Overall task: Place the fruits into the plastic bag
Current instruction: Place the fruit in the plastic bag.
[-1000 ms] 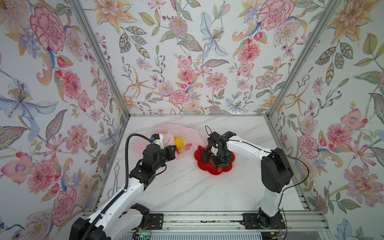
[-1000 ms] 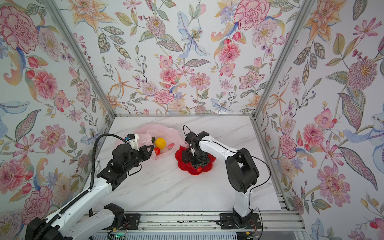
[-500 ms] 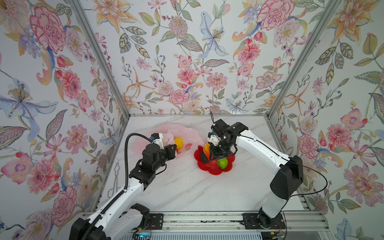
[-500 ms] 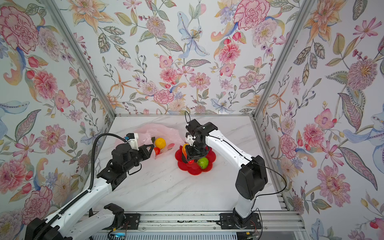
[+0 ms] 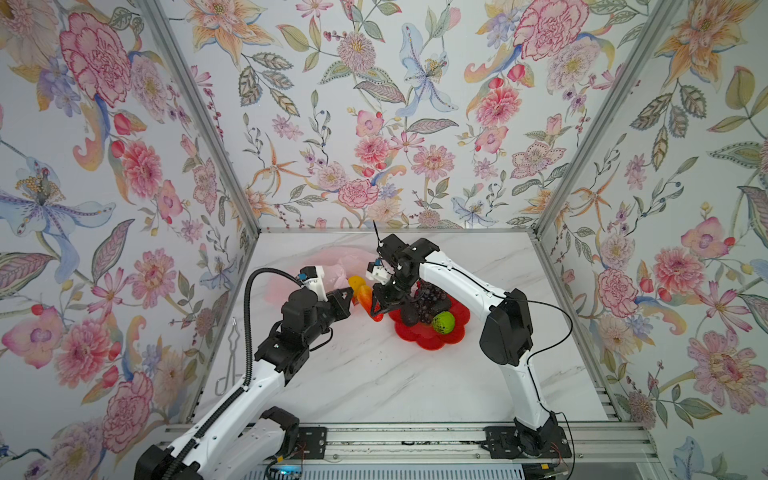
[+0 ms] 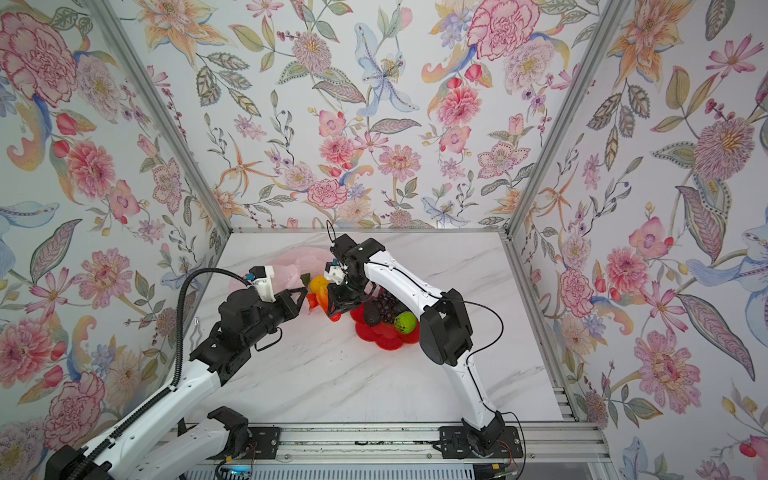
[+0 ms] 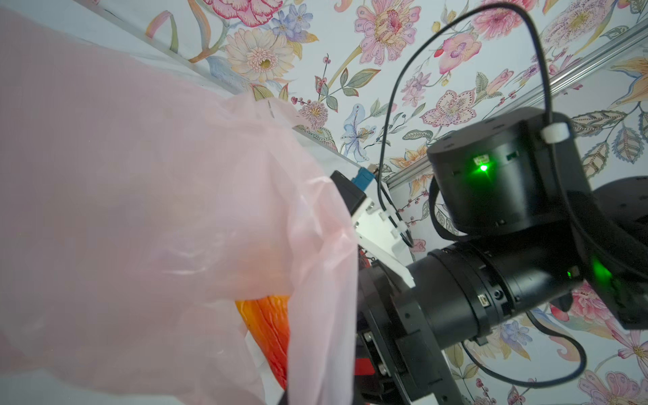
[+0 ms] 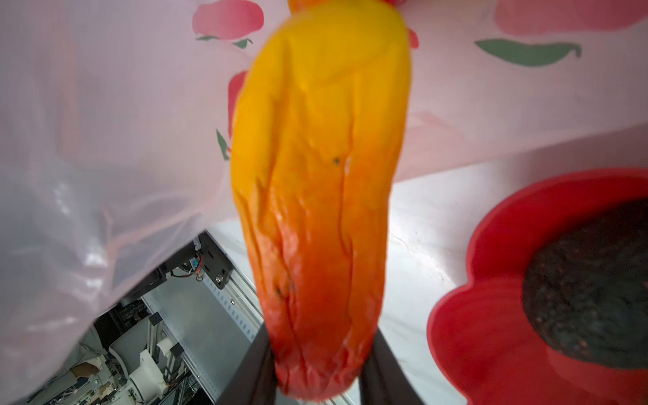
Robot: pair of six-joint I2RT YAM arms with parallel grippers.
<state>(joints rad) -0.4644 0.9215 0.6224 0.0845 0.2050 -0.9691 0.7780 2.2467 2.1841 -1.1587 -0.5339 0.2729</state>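
Right hand point(image 8: 319, 371) grasps the orange-yellow elongated fruit point(image 8: 315, 193) by its red end. The long axis runs away from the hand, yellow tip just beside the plastic bag point(image 8: 105, 122). Left hand point(image 5: 347, 296) is clenched on the bag's edge (mouth lifted off the desk point(image 5: 374, 374)). Grape bunch point(image 5: 428, 303) and green fruit point(image 5: 444, 323) lie on the red plate point(image 5: 419, 338). Bag print: red fruit shapes, no legible lettering.
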